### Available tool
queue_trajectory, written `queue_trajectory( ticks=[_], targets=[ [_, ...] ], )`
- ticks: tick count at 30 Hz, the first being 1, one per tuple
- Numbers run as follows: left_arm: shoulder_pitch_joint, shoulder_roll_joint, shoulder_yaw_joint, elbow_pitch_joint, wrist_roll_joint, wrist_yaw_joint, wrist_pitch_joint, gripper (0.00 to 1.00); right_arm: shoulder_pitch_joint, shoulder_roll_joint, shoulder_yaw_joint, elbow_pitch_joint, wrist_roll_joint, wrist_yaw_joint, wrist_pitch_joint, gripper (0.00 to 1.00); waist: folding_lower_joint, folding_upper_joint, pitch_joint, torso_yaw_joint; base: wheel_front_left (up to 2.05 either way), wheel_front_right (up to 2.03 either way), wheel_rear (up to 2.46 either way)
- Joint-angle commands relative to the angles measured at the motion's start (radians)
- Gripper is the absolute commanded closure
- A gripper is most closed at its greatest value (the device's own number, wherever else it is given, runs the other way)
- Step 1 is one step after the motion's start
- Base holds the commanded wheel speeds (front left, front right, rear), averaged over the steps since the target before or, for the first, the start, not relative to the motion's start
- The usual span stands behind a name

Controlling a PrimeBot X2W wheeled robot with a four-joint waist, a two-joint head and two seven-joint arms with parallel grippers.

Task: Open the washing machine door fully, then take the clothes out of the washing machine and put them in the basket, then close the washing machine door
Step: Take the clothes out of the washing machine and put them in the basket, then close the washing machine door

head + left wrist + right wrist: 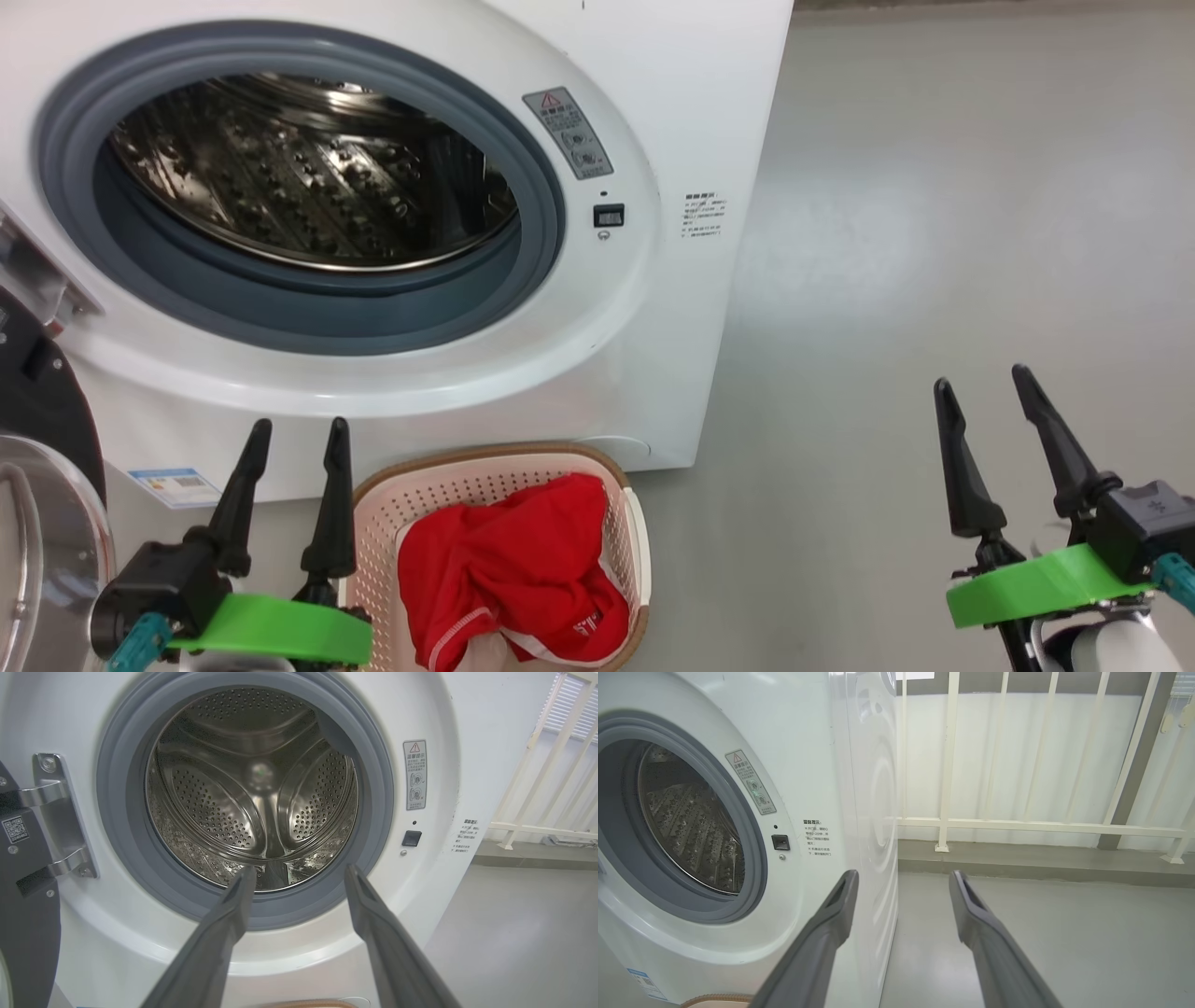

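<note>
Directly below the opening of the washing machine [672, 112], we find the basket [373, 523] standing on the floor [934, 233], just beside the base of the cabinet. We see the clothes [513, 569] lying inside it as a red bundle with white trim that covers most of the basket's interior.

We find the washing machine door [37, 411] standing open to the left of the opening, carried on its metal hinge [56, 812]. Its black rim and part of its glass show at the edge of the head view. The drum [308, 177] presents bare perforated steel walls and paddles. A grey rubber ring [308, 317] runs around the opening. We note a warning label [568, 133] to the right of the opening and a small blue label [173, 485] at the lower left corner of the front.

We see the left gripper [299, 427] hanging in front of the machine, just left of the basket, jaws spread wide and empty. In its wrist view the fingers point at the lower edge of the opening. We see the right gripper [980, 376] well to the right of the machine, over bare floor, jaws likewise wide and empty. Beyond the machine's right side we see a white railing [1041, 826].
</note>
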Motion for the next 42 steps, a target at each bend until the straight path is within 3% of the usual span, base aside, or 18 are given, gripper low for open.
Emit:
queue_trajectory(
  ticks=[1, 27, 42],
  targets=[
    [0.012, 0.012, 0.039, -0.039, 0.012, -0.008, -0.012, 0.00, 0.007, -0.005, 0.030, -0.028, 0.004, 0.003, -0.006, 0.00, 0.0000, 0.0000, -0.028, -0.004, 0.00, 0.00, 0.00],
    [0.065, 0.010, 0.065, -0.048, 0.045, 0.003, -0.012, 0.00, 0.061, -0.005, 0.036, -0.061, -0.013, 0.003, -0.006, 0.00, 0.0000, 0.0000, -0.061, -0.016, -0.04, 0.04, 0.00],
    [0.072, 0.009, 0.028, -0.059, 0.005, -0.006, -0.012, 0.00, 0.067, -0.005, 0.035, -0.064, -0.012, 0.003, -0.006, 0.00, 0.0000, 0.0000, -0.070, -0.009, -1.28, 1.28, 0.00]
  ],
)
